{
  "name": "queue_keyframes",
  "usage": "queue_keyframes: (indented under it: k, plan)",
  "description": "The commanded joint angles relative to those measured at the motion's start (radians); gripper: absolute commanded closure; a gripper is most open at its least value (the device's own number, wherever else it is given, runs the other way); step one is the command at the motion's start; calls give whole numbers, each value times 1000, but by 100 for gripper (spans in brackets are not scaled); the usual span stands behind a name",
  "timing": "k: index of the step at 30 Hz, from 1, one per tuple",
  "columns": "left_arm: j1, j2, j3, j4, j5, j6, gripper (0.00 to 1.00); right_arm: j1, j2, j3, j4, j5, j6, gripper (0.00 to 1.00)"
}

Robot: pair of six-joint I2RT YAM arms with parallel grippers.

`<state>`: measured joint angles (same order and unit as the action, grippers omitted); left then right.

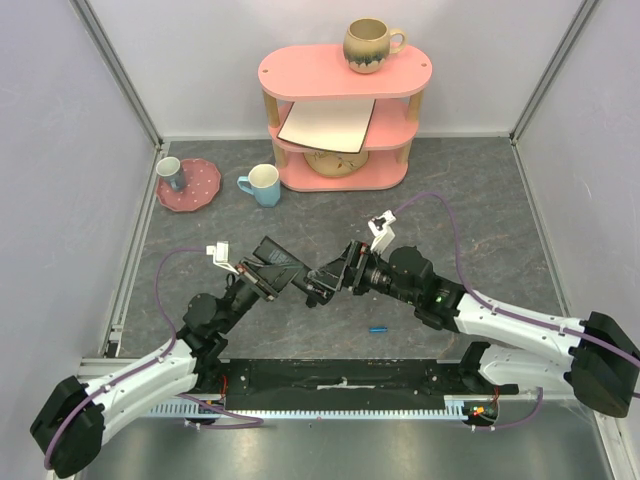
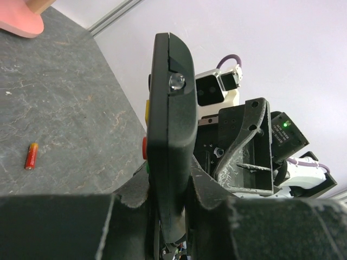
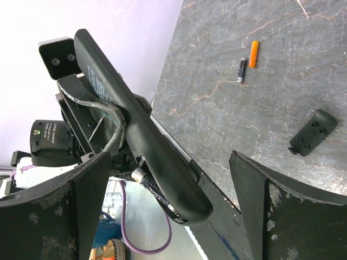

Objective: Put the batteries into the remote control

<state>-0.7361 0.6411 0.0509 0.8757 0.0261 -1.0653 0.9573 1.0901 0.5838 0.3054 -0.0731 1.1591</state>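
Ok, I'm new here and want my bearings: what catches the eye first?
The left gripper holds the black remote control above the table, the open right gripper facing it. A red-orange battery lies loose on that table; a pink shelf with a mug stands at the back.

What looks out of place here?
A small black panel lies loose on the table, probably the cover off the remote control, which the left gripper holds. The orange battery and blue battery lie there, unloaded.

The slim black plastic remote control (image 2: 169, 135) is hiding its lower end between the left gripper's (image 2: 171, 197) jaws, buttons showing only edge-on. Overhead, the tiny blue cylindrical battery (image 1: 378, 327) is appearing as a mere speck.
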Motion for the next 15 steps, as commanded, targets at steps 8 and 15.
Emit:
queue_keyframes:
  k: [8,15]
  plan:
    - [1,9,16,-90,4,-10,98,-3,-114,155,-295,134,-295,5]
    - [1,48,35,-135,46,-16,98,-2,-107,338,-515,130,-594,44]
